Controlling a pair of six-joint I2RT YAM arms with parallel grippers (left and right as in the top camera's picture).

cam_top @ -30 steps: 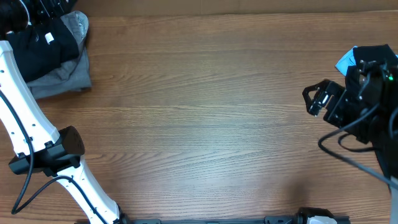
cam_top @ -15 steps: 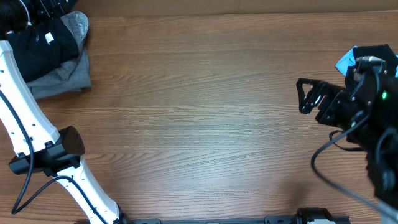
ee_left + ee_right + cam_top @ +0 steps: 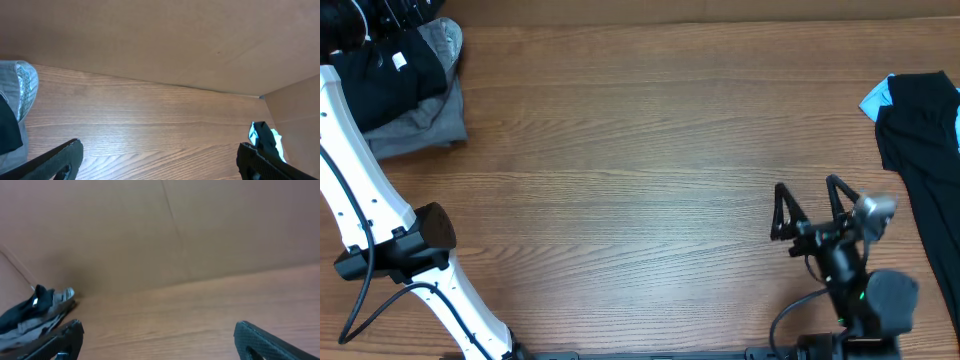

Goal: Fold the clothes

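Note:
A stack of folded clothes, black on grey (image 3: 405, 90), lies at the table's far left corner; it shows in the right wrist view (image 3: 35, 312) and its grey edge in the left wrist view (image 3: 20, 90). A black garment with a light blue piece (image 3: 920, 130) lies at the right edge; it also shows in the left wrist view (image 3: 265, 140). My right gripper (image 3: 810, 205) is open and empty above the table, near the front right. My left gripper's fingers (image 3: 160, 160) are wide open and empty; in the overhead view only its arm (image 3: 365, 190) shows.
A brown cardboard wall (image 3: 160, 40) stands along the table's far edge and right side. The wooden table top (image 3: 640, 150) lies between the two clothes piles.
My right gripper has left the black garment at the right edge and swung down and left toward the front of the table. The garment now lies uncovered. The left arm has not moved.

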